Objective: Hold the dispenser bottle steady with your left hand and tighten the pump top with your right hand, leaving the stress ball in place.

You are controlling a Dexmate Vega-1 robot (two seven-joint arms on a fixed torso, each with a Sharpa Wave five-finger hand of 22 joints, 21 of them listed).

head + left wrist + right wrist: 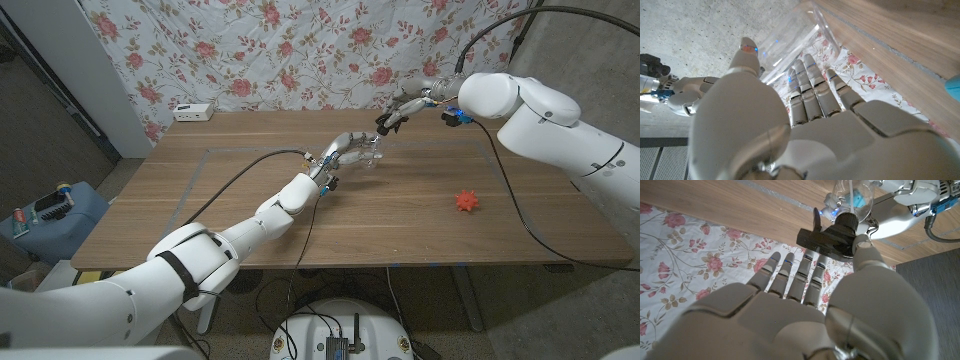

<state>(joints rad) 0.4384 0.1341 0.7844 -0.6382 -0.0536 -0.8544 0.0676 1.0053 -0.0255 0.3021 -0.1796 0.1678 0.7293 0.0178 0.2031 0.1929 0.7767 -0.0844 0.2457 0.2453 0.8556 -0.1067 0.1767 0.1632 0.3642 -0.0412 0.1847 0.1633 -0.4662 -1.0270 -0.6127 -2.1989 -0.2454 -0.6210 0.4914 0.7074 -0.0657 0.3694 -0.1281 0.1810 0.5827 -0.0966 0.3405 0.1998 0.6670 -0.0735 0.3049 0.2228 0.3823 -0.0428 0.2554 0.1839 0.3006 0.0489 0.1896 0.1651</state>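
A clear dispenser bottle (375, 156) is held above the middle of the wooden table (250, 220). My left hand (352, 148) grips its body from the left; in the left wrist view the fingers (812, 85) wrap the clear bottle (790, 45). My right hand (405, 108) reaches in from the far right and holds the black pump top (384, 126). In the right wrist view the fingers are extended and the thumb is beside the pump top (832, 234) above the bottle (855, 195). An orange spiky stress ball (467, 201) lies alone at the right, away from both hands.
A white box (193, 112) sits at the table's back left edge. A floral cloth (300, 50) hangs behind the table. A blue container (50, 215) stands on the floor at the left. Cables (240, 175) trail along both arms over the table.
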